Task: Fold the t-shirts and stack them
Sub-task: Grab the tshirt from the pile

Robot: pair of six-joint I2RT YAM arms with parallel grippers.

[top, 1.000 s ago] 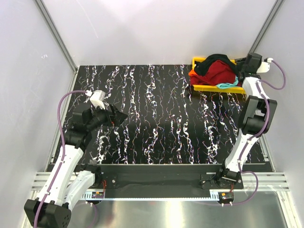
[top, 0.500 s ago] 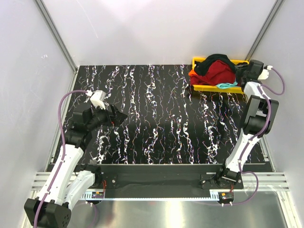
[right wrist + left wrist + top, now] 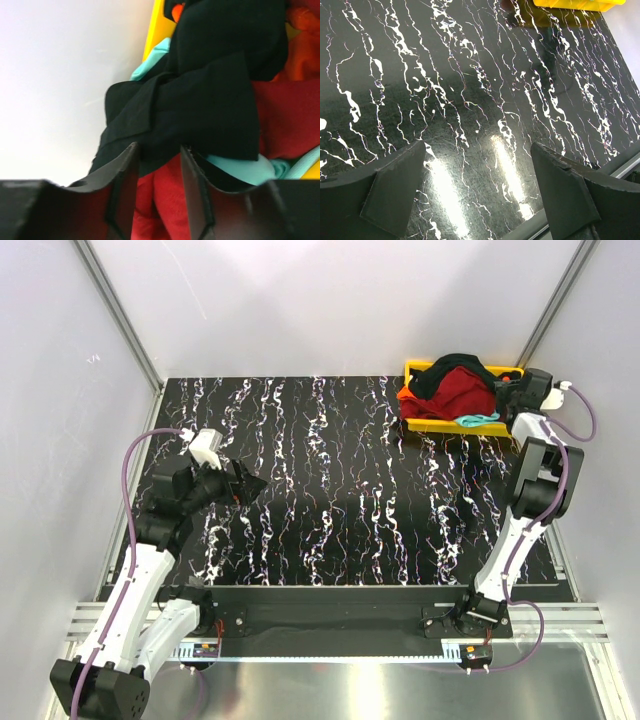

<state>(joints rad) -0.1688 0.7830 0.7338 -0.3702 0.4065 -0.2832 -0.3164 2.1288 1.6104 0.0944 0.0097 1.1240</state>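
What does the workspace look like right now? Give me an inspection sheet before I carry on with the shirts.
Surface: table, glossy black with white veins.
Job's things: black t-shirt on top of dark red t-shirt, orange t-shirt and teal t-shirt, heaped unfolded in the yellow tray at the far right corner.
Clutter: nothing seen.
Grippers: left hand open, above the table's left side, holding nothing; right hand at the pile, black cloth between its fingers, grip unclear.
Cables: left purple cable and right purple cable loop freely off the arms.
Surroundings: pale walls, metal frame posts.

A yellow tray (image 3: 412, 367) sits at the marbled black table's (image 3: 330, 470) far-right corner.
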